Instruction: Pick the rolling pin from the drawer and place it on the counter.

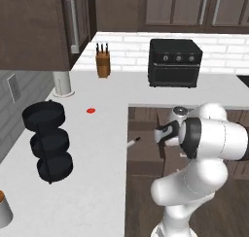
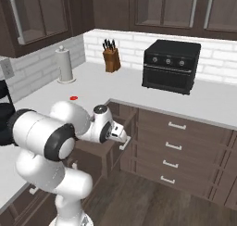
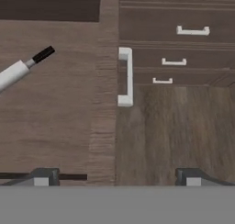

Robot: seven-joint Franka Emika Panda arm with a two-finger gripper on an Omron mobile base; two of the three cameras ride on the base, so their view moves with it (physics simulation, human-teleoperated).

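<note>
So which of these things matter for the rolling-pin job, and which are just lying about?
Job:
rolling pin
drawer, open
counter
gripper

Lying about:
knife block
toaster oven
paper towel roll
black tiered rack

Everything's super dark brown here: the drawer (image 3: 55,108) has a wood grain running through it, with a plain white handle (image 3: 125,76) on the front. The rolling pin (image 3: 18,70) inside is pale whitish with a black tip. The counter (image 1: 97,134) is smooth white with one little red dot (image 1: 90,110) on it. Black toaster oven (image 2: 170,65), black tiered stand (image 1: 47,141), tan knife block (image 1: 102,63), white brick backsplash (image 1: 131,49).
</note>
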